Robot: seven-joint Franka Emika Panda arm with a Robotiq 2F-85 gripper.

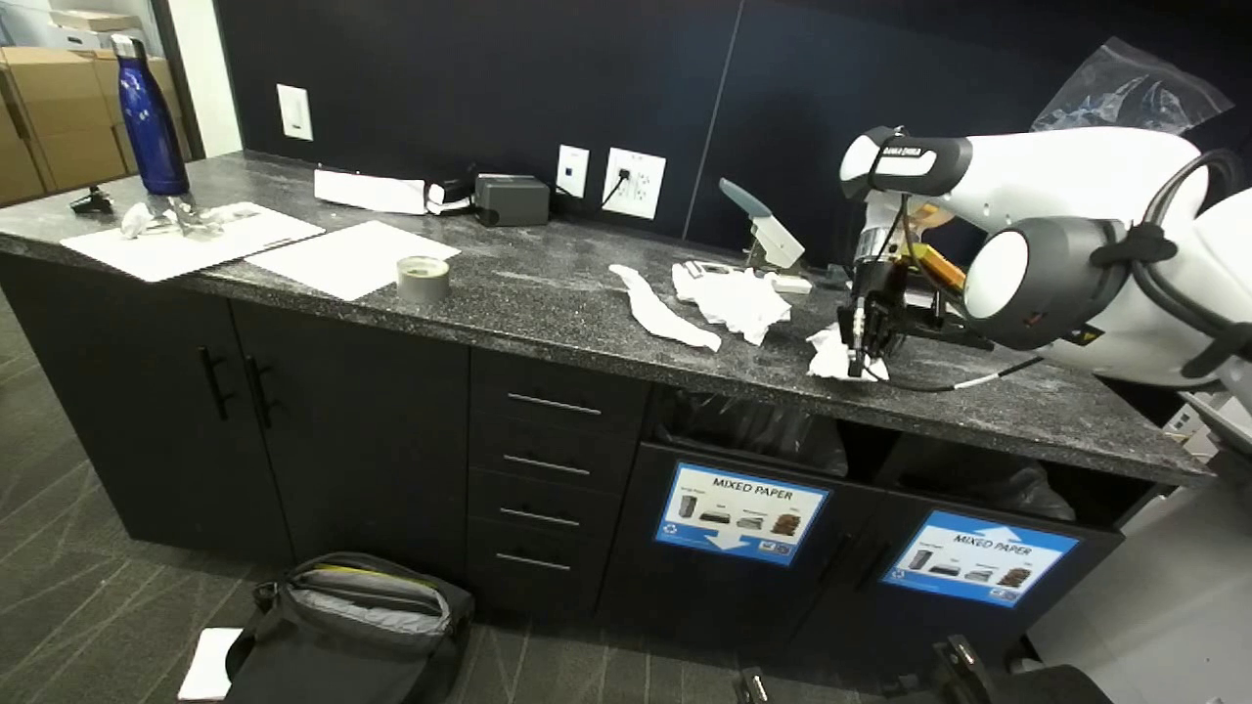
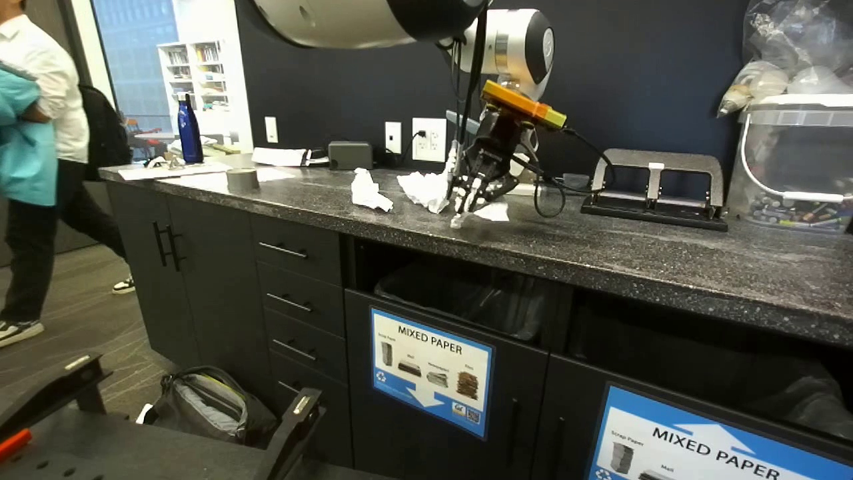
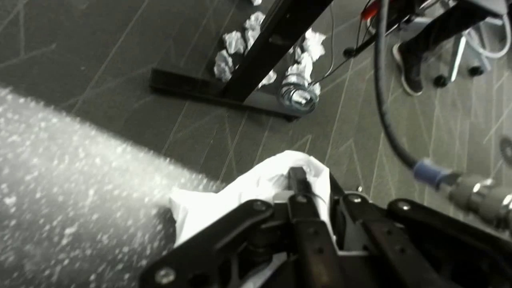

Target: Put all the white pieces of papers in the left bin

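White pieces of paper (image 2: 424, 190) are still waiting: three loose ones show on or over the countertop (image 1: 548, 293), so the job looks well short of done. A curled strip (image 1: 670, 313) and a crumpled sheet (image 1: 736, 301) lie near each other, both apart from the gripper (image 3: 314, 181). The third scrap (image 3: 252, 184) is pinched between the gripper's clenched fingers, close to the countertop's front edge, and has yet to reach the left bin (image 1: 709, 596) (the one whose sign (image 1: 740, 513) has its arrow pointing down). Whether paper already lies inside that bin is hard to tell; the opening is dark and little but the liner (image 1: 753, 430) shows.

Farther along, two flat sheets (image 1: 354, 258) rest near a roll of tape (image 1: 423, 282) and a blue bottle (image 1: 152, 122); these could count toward "all" too. Close behind the crumpled sheet stands a stapler-like thing (image 1: 778, 240), which may crowd a grasp there. A hole punch (image 2: 656, 160) and a clear tub (image 2: 780, 167) stand toward the opposite end. The bigger snag is the countertop itself: the bin's opening sits beneath its front edge, so the scrap will probably have to clear it, then duck under. Next door, the right bin (image 1: 895, 623) wears a near-matching sign, an easy mix-up.
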